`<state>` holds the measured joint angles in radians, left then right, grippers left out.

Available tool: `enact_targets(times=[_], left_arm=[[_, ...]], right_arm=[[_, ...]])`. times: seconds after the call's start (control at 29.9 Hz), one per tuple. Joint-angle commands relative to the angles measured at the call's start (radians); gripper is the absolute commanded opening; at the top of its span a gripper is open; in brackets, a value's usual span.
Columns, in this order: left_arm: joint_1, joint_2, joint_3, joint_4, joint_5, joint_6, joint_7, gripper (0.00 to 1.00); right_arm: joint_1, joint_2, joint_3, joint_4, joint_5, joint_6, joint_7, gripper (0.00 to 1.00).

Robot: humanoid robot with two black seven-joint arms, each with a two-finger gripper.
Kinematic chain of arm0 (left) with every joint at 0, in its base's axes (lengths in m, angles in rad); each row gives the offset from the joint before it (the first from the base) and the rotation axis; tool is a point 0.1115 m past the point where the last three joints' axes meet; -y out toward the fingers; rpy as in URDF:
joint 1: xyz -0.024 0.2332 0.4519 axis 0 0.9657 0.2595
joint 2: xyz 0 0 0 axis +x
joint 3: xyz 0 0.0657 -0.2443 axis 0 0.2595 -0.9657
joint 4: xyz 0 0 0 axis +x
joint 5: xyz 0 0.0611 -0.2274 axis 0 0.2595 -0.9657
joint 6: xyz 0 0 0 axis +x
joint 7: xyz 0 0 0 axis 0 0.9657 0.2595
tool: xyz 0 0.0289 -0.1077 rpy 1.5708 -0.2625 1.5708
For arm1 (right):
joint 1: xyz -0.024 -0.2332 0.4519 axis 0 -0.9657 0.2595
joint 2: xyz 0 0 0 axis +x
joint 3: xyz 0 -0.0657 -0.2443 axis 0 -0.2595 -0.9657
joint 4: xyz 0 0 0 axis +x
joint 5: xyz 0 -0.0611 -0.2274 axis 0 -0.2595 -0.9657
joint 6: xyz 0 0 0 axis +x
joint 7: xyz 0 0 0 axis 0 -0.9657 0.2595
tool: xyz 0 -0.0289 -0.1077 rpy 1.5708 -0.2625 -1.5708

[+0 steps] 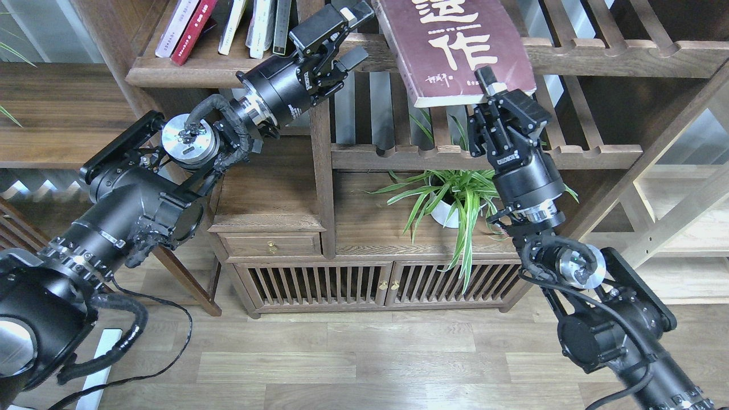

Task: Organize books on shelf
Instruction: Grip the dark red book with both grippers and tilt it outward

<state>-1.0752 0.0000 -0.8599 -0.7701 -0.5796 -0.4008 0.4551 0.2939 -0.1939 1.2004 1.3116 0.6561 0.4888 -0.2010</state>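
Your right gripper point(494, 94) pinches the maroon book point(455, 48) by its lower edge, tilted above the shelf point(188, 71); left gripper point(342, 40) (apparently spread) waits. Next: stand it beside the shelved books point(228, 25).

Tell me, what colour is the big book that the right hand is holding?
Dark maroon book with large white Chinese characters, seen best in the head view.

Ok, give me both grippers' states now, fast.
Left gripper: open, holding nothing.
Right gripper: shut on the lower edge of the dark maroon book.
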Motion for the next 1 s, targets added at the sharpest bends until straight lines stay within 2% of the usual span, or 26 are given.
enact_targets(times=[0.0, 0.97], left_arm=[[0.0, 0.0, 0.002, -0.005, -0.002, -0.004, 0.004, 0.94], [-0.011, 0.0, 0.064, -0.023, 0.024, -0.012, -0.01, 0.92]], right_arm=[[0.001, 0.004, -0.022, 0.0, -0.006, 0.0, 0.0, 0.02], [0.008, 0.034, -0.033, 0.0, -0.036, 0.0, 0.0, 0.03]])
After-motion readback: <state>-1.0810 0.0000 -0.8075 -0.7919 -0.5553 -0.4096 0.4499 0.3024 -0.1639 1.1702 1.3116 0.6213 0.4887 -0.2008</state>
